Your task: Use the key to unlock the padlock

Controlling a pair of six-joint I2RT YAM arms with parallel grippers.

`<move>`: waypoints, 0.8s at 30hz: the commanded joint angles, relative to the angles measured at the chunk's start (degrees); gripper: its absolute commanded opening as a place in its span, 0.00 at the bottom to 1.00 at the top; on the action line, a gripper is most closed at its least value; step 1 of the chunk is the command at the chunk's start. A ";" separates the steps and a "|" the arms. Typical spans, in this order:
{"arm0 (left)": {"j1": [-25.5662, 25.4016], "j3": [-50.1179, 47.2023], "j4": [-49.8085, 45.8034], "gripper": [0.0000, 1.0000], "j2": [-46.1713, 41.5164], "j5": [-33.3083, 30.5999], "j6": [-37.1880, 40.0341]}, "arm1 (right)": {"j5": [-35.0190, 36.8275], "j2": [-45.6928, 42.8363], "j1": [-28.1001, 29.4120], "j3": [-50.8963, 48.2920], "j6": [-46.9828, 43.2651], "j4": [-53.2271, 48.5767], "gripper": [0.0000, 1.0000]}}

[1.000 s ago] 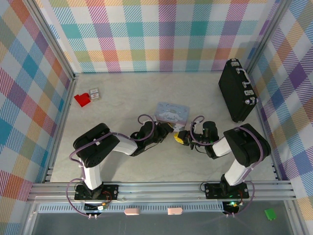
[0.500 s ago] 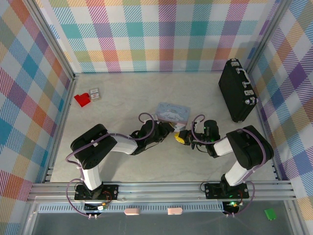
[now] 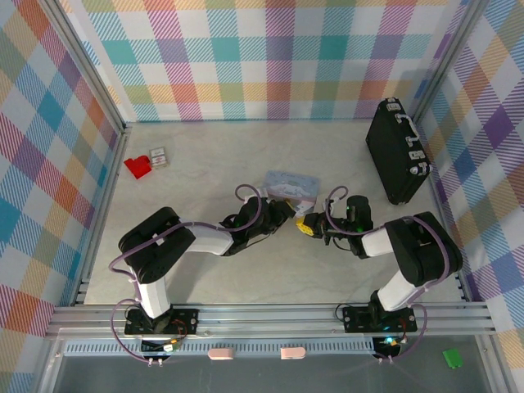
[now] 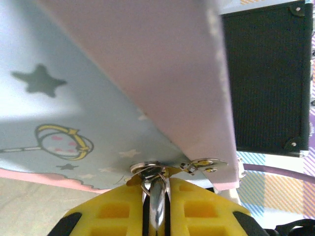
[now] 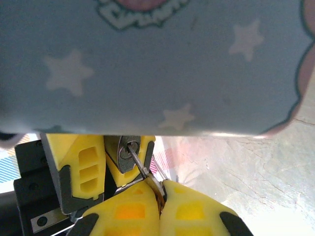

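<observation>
The pastel cartoon tin (image 3: 288,184) sits mid-table, and both grippers meet at its near edge. My left gripper (image 3: 288,214) (image 4: 157,184) is shut on the padlock (image 4: 155,206), which shows as a shiny metal piece between its yellow fingers, just below the tin's hasp (image 4: 204,163). In the right wrist view the padlock's dark face (image 5: 129,150) sits between the left gripper's fingers (image 5: 83,162). My right gripper (image 3: 308,225) (image 5: 161,191) is shut on the key (image 5: 145,172), whose blade runs into the keyhole.
A black briefcase (image 3: 399,151) stands at the back right by the wall. A red plastic piece (image 3: 137,166) and a small card lie at the far left. The tin (image 5: 157,64) is close behind both grippers. Checked walls enclose the table (image 3: 205,164).
Both grippers have shifted slightly away from the arm bases and to the right, still joined at the padlock. The tin's near edge has moved back with them and the tin looks narrower.
</observation>
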 commanded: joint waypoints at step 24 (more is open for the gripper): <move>-9.33 2.34 -0.65 0.00 -3.96 19.77 1.87 | 5.86 -10.28 0.56 7.88 -12.70 -6.54 0.18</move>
